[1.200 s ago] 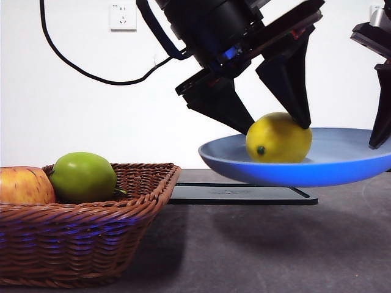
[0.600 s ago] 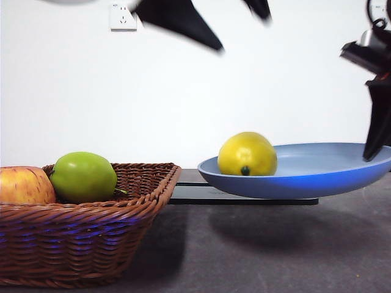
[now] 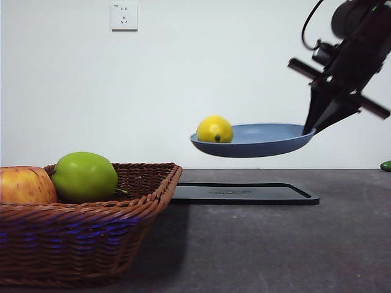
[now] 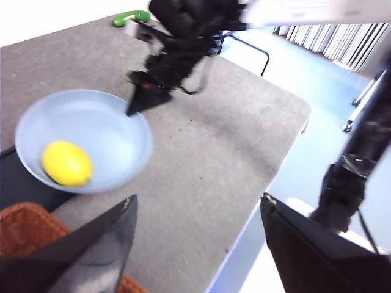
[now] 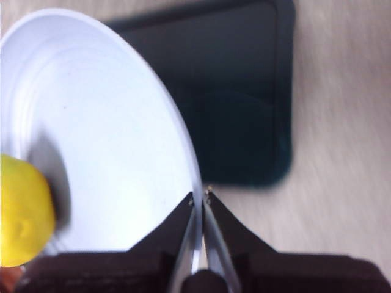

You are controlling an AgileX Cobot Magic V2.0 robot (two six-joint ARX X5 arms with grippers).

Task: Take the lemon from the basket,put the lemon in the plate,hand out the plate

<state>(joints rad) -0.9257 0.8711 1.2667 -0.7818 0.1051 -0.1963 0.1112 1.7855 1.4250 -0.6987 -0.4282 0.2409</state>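
— Lemon (image 3: 214, 129), small and bright yellow, lies at the left rim of the matte light-blue plate (image 3: 263, 145), lifted above the flat black tray (image 3: 244, 193).

— Right gripper (image 3: 310, 129) pinches the plate's right rim; it should stay level. Left gripper (image 4: 195, 213) waits, jaws apart.

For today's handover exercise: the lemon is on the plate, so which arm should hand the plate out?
Right. The right gripper is shut on the plate rim, holding it in the air with the lemon aboard. The left gripper is open, empty and away from the plate.
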